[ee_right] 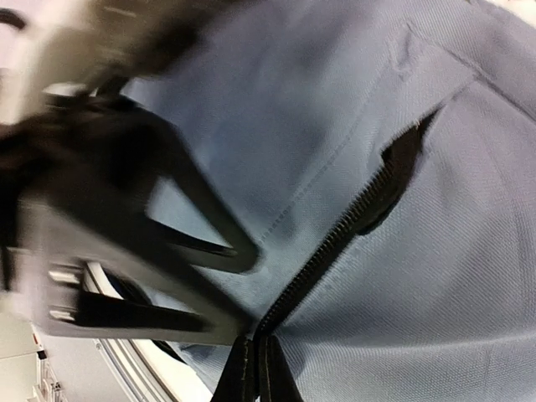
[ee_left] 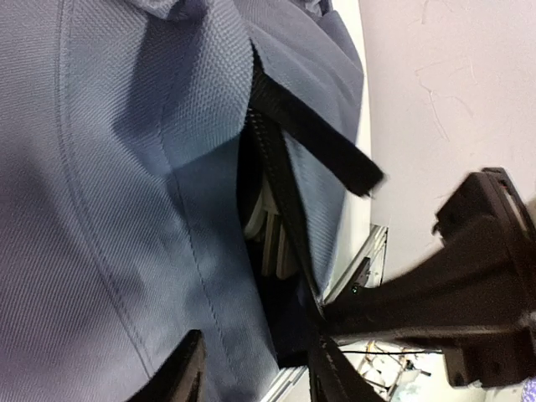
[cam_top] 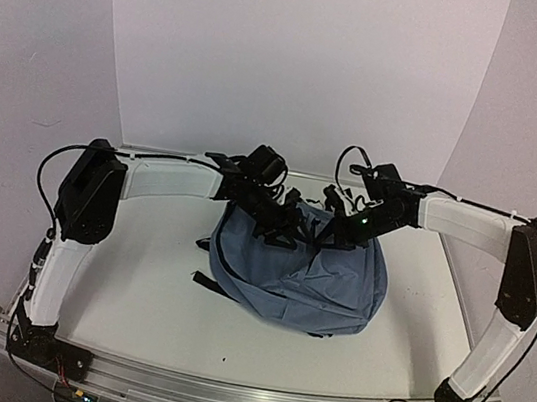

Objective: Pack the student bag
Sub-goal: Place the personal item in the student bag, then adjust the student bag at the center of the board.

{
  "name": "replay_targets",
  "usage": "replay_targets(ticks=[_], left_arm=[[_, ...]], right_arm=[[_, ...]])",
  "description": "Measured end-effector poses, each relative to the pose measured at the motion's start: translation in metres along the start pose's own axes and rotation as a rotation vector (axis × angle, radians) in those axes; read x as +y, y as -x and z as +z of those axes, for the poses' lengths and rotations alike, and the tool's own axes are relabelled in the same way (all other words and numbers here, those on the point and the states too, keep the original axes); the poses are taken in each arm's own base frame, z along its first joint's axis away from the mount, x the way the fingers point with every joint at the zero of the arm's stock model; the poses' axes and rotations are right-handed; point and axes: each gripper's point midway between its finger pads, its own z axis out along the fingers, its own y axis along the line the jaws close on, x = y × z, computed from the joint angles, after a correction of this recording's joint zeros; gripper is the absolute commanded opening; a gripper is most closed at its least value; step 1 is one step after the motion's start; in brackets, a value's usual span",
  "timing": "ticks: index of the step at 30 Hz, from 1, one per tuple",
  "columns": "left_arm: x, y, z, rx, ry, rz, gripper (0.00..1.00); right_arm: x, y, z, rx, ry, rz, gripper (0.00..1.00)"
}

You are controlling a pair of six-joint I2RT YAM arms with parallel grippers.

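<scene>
Right end effector (ee_right: 255, 356) pinches zipper (ee_right: 335, 243) on student bag (ee_right: 435, 276).

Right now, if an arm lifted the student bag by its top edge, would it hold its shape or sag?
Likely sag: the student bag lies slumped and creased, its woven fabric folding. Probably not slippery, given that coarse weave. Its loose black strap would likely dangle and could snag.

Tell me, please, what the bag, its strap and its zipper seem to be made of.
Bag: woven cloth, probably synthetic, matte blue-grey; a fine weave grain shows.
Strap: flat black webbing, perhaps nylon; ribbed surface.
Zipper: black teeth, likely plastic, dull; blur leaves it open.
</scene>
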Motion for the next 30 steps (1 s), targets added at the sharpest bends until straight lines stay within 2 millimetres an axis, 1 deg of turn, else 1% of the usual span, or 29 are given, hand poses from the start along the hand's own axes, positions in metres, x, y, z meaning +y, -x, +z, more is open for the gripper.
replay_targets(ticks=[4,6,8,11,13,15,20,23,24,25,28,29,30], left_arm=[[0.0,-0.003,-0.009,-0.007,0.063,0.029,0.35],[0.002,-0.006,-0.01,0.0,0.105,0.038,0.34],[-0.003,-0.006,-0.009,0.002,0.125,0.059,0.34],[-0.011,-0.006,-0.003,0.002,0.142,0.099,0.34],[-0.012,-0.01,0.003,0.013,0.153,0.115,0.35],[-0.012,-0.015,0.009,0.03,0.166,0.131,0.37],[-0.001,-0.027,0.025,0.077,0.22,0.15,0.38],[0.007,-0.031,0.032,0.094,0.248,0.153,0.38],[0.008,-0.033,0.033,0.099,0.256,0.154,0.36],[0.01,-0.034,0.035,0.104,0.263,0.156,0.31],[0.012,-0.033,0.038,0.107,0.285,0.164,0.09],[0.013,-0.033,0.039,0.107,0.293,0.164,0.03],[0.013,-0.033,0.039,0.106,0.3,0.164,0.01]], right_arm=[[-0.016,-0.007,0.003,-0.002,-0.01,0.052,0.0],[-0.024,-0.011,0.003,-0.001,-0.021,0.086,0.0],[-0.032,-0.013,0.003,-0.003,-0.035,0.121,0.0],[-0.043,-0.018,0.004,-0.003,-0.065,0.166,0.0],[-0.048,-0.021,0.006,-0.003,-0.083,0.193,0.0],[-0.05,-0.02,0.006,-0.013,-0.097,0.206,0.0],[-0.051,-0.018,0.006,-0.022,-0.104,0.235,0.0],[-0.051,-0.018,0.006,-0.023,-0.103,0.246,0.0],[-0.051,-0.018,0.006,-0.024,-0.102,0.247,0.0],[-0.051,-0.019,0.006,-0.024,-0.102,0.249,0.0],[-0.051,-0.018,0.006,-0.024,-0.1,0.25,0.0],[-0.051,-0.018,0.006,-0.024,-0.1,0.25,0.0],[-0.051,-0.018,0.006,-0.024,-0.098,0.25,0.0]])
